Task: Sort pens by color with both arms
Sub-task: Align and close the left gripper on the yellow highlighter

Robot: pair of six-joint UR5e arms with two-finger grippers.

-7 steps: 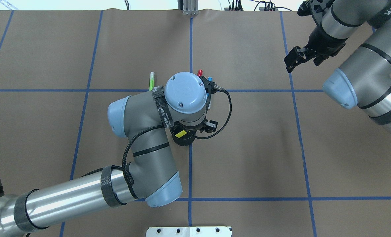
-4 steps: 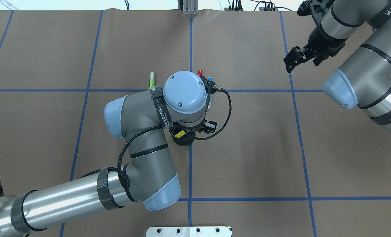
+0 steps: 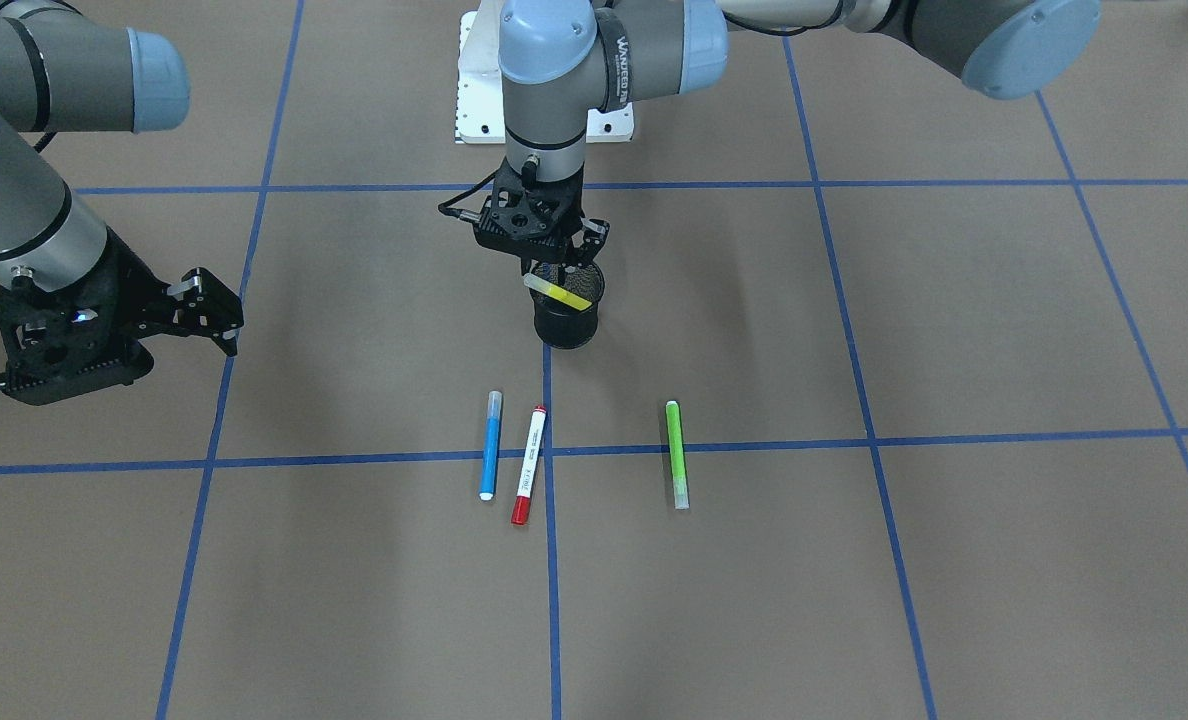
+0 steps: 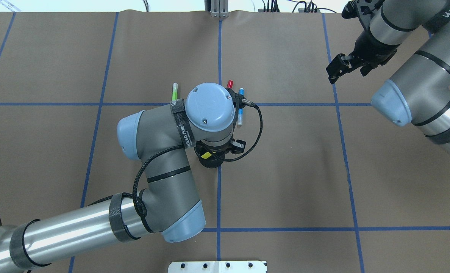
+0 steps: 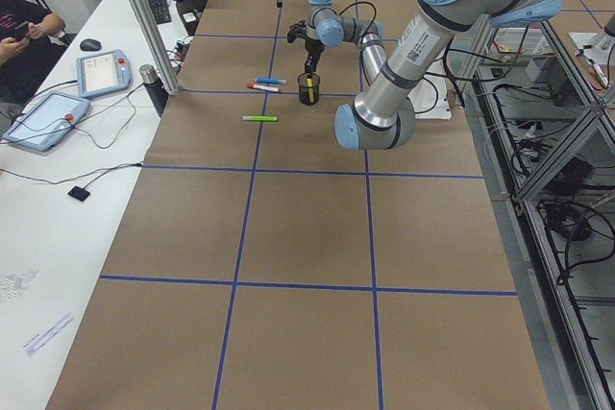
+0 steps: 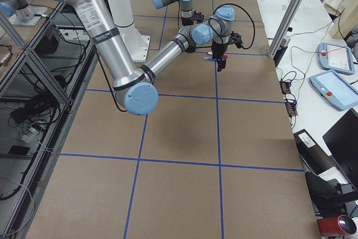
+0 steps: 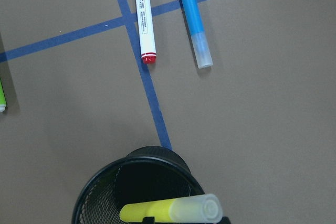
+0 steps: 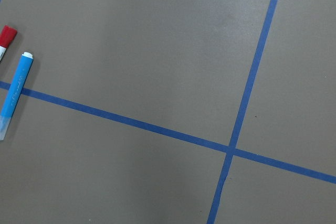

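My left gripper is part open at the yellow highlighter, which lies crosswise at the mouth of the black mesh cup. The left wrist view shows the highlighter over the cup's rim. The blue pen, the white pen with red cap and the green highlighter lie on the brown table beyond the cup. My right gripper is open and empty, hovering far off to my right.
Blue tape lines divide the brown table cover into squares. The white pedestal base stands at the robot's edge. The left arm's elbow hangs over the table's near left part.
My left wrist has shifted slightly left and toward the robot, uncovering more of the blue pen. The yellow highlighter still lies across the cup. The right arm has not moved.
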